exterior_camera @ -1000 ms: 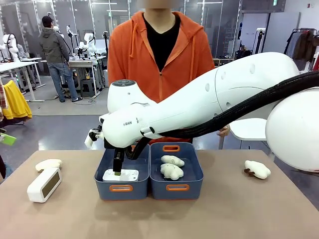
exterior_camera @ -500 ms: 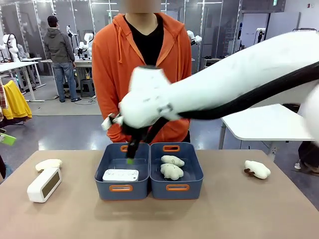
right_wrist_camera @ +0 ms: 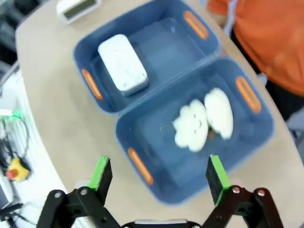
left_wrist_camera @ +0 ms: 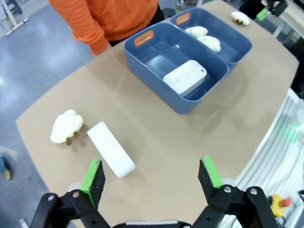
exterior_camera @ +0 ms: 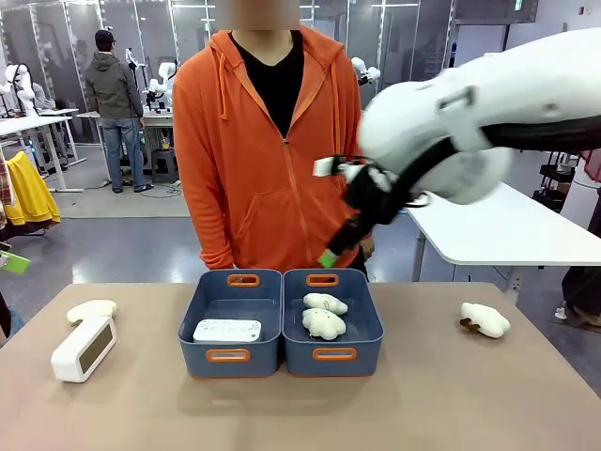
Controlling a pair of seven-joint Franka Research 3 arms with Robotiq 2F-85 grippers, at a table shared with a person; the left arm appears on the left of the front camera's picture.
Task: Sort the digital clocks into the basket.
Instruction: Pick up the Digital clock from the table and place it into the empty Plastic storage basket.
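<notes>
One white digital clock (exterior_camera: 226, 331) lies flat in the left blue basket (exterior_camera: 192, 352); it shows as the clock (right_wrist_camera: 122, 63) in the tub (right_wrist_camera: 171, 47) and as the clock (left_wrist_camera: 185, 77) in the tub (left_wrist_camera: 159, 92). The second clock (exterior_camera: 83, 348) stands on the table at the left, and in the left wrist view this clock (left_wrist_camera: 110, 148) lies just ahead of my left gripper (left_wrist_camera: 151, 175), which is open and empty. My right gripper (exterior_camera: 340, 246) hangs high above the tubs in front of the person's chest. In its own view the right gripper (right_wrist_camera: 158, 175) is open and empty.
The right tub (exterior_camera: 366, 352) holds two cream plush toys (exterior_camera: 324, 316). Another plush (exterior_camera: 91, 310) lies behind the table clock, and one plush (exterior_camera: 485, 319) sits at the right. A person in an orange hoodie (exterior_camera: 254, 160) stands at the far edge.
My right gripper was down in the left tub over the clock. It has risen and swung up to the right with nothing in it, and the clock stays in the tub.
</notes>
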